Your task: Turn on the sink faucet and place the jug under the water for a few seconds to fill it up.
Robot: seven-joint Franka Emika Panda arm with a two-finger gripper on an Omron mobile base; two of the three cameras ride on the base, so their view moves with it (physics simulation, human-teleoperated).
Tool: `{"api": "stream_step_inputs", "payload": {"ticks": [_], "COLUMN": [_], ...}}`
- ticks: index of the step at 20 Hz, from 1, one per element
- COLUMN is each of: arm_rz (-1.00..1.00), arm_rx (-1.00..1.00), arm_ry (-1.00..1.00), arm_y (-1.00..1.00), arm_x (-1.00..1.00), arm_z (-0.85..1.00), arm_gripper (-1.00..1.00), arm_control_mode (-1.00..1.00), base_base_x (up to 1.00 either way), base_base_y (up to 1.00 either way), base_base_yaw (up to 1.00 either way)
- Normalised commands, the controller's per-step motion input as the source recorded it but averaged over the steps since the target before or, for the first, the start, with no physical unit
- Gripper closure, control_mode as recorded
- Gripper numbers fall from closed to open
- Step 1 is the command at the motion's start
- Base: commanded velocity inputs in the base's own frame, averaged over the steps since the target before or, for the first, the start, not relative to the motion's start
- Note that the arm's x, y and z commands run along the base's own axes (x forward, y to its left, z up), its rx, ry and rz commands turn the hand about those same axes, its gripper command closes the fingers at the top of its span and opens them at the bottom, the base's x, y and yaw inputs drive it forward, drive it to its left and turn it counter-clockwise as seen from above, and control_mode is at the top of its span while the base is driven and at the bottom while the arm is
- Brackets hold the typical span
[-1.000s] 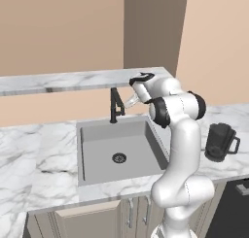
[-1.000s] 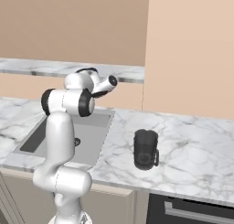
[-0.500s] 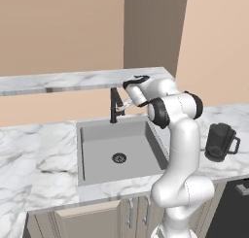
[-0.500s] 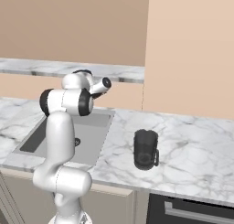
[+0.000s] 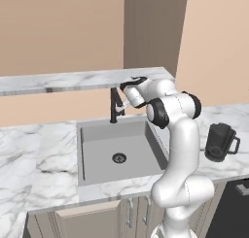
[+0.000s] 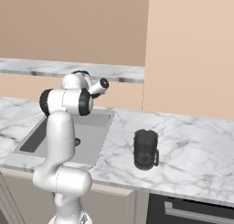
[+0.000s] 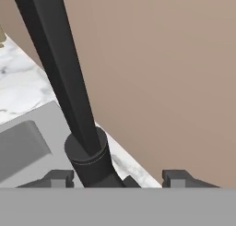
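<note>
The task looks barely begun: no water runs from the slim black upright faucet point(image 5: 115, 106), which stands at twelve o'clock of the rectangular grey recessed sink point(image 5: 97, 157), and the basin holds nothing but its round dark drain point(image 5: 119, 158). The dark translucent cylindrical jug point(image 5: 220, 142) with a side loop handle stands upright and apparently empty on the white marble counter point(image 5: 34, 149), well apart from the sink at about three o'clock. The white arm's two-finger gripper point(image 7: 119, 178) is up against the faucet, its dark tips set apart with the faucet's handle between them; whether they touch it cannot be told. Turning the water on, fetching the jug and filling it all remain.
</note>
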Motion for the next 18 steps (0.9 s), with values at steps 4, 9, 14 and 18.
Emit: {"api": "stream_step_inputs", "payload": {"ticks": [4,9,14,18], "arm_rz": [0.0,0.0,0.0,0.0], "arm_rx": [0.0,0.0,0.0,0.0], "arm_ry": [0.0,0.0,0.0,0.0], "arm_y": [0.0,0.0,0.0,0.0], "arm_x": [0.0,0.01,0.02,0.01], "arm_z": [-0.06,-0.06,-0.05,-0.05], "arm_gripper": [1.0,1.0,1.0,1.0], "arm_control_mode": [-1.0,-1.0,-1.0,-1.0], "base_base_x": [0.0,0.0,0.0,0.0], "base_base_y": [0.0,0.0,0.0,0.0], "base_base_yaw": [0.0,0.0,0.0,0.0]}}
